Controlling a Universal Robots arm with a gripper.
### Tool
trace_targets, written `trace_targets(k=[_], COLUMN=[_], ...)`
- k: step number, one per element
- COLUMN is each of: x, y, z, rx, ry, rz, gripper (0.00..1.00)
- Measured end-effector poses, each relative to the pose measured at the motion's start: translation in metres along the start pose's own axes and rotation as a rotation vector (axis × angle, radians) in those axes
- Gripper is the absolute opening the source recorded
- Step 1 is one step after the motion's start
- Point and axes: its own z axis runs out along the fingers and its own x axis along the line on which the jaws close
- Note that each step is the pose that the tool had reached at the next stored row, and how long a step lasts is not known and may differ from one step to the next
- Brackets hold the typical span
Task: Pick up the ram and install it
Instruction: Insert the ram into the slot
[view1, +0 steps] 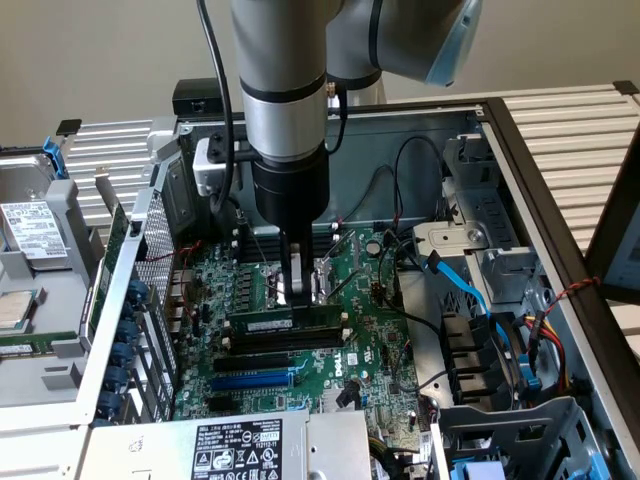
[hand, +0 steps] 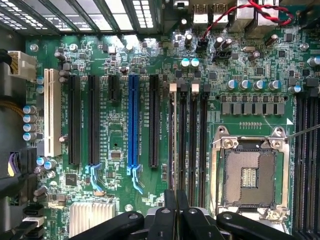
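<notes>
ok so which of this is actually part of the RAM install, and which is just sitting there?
In the job: the ram, gripper shut on it, black memory slots.
Just there: blue expansion slot, CPU socket, blue cable, power supply.

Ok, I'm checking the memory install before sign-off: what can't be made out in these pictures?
1. Exterior view: whether the long thin green ram stick is pushed fully home; the black claw covers part of it.
2. Exterior view: the print on the stick's white label, too small.
3. Wrist view: the stick's label and chips; it is seen edge-on there.
</notes>
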Motion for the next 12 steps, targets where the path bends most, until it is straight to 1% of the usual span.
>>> trace_targets(k=[4,8,12], x=[0.0000,-0.0001,0.0000], y=[0.0003,0.0009,0.0016], z=[0.0007,0.0013,0.0021], rx=[0.0041,0.0069,0.0089], ry=[0.0000,-0.0004,0.0004], rz=[0.000,0.000,0.000], gripper=[0.12,0.12,0.12])
